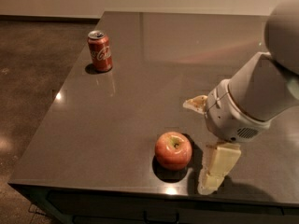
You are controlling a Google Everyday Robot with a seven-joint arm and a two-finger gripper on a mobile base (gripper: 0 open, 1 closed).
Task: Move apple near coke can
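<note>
The apple (173, 150), red-orange with a yellowish stem dimple, sits near the front edge of the dark table (140, 83). The coke can (100, 51), red with white script and a silver top, stands upright at the table's far left. My gripper (197, 143) is open and empty, just to the right of the apple and low over the table. One cream finger (195, 103) reaches behind the apple, the other finger (217, 166) lies in front and to its right. The apple is not between the fingers and is not touched.
The table's front edge (117, 185) runs just below the apple, and its left edge (56, 106) drops to a brown floor (28, 69). My white arm (261, 87) covers the right side of the table.
</note>
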